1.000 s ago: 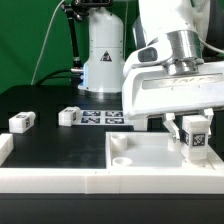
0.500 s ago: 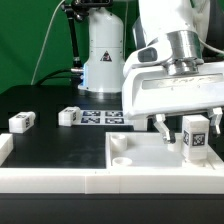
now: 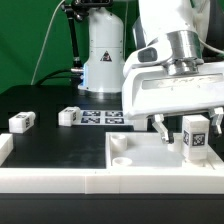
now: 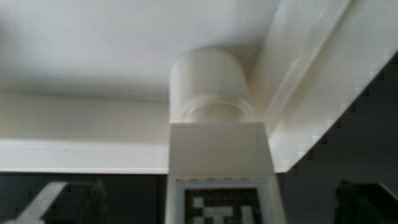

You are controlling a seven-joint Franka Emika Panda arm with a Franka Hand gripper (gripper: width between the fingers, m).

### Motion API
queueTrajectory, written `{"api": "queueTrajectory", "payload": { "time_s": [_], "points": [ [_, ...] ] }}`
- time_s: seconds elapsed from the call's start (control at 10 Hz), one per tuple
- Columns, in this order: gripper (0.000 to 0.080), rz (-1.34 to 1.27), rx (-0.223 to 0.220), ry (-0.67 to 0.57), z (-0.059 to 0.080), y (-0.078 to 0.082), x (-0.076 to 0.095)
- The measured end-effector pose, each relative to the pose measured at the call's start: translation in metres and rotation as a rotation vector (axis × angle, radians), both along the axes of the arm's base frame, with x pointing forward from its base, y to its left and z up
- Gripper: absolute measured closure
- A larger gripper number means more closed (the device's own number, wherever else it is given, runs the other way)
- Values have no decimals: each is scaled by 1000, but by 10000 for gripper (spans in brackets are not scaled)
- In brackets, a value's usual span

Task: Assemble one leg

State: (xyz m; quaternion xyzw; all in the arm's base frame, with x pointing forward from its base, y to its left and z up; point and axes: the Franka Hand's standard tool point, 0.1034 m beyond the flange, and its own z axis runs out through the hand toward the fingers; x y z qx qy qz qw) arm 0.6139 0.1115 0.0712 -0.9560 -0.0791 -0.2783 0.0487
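A leg, a small white block with a black-and-white tag facing the camera, stands upright at the exterior view's right end of the large flat white panel. My gripper hangs over it, open, with one finger clear of the leg's side. In the wrist view the leg runs down to the panel, and the dark fingers stand apart from it on both sides. Two more legs lie on the black table at the exterior view's left.
The marker board lies on the table behind the panel. A round socket shows in the panel's near corner. A white rail runs along the front edge. A white machine base stands at the back.
The fingers, close round the leg one second ago, have spread apart. The leg now stands free on the panel, as upright as before.
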Motion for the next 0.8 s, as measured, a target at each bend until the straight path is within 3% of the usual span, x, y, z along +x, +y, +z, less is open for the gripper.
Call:
{"api": "queueTrajectory", "payload": {
  "time_s": [0.1, 0.4, 0.8],
  "points": [
    [151, -1, 0, -10, 10, 0, 3],
    [151, -7, 20, 75, 16, 1, 8],
    [151, 37, 54, 461, 19, 9, 11]
  ]
}}
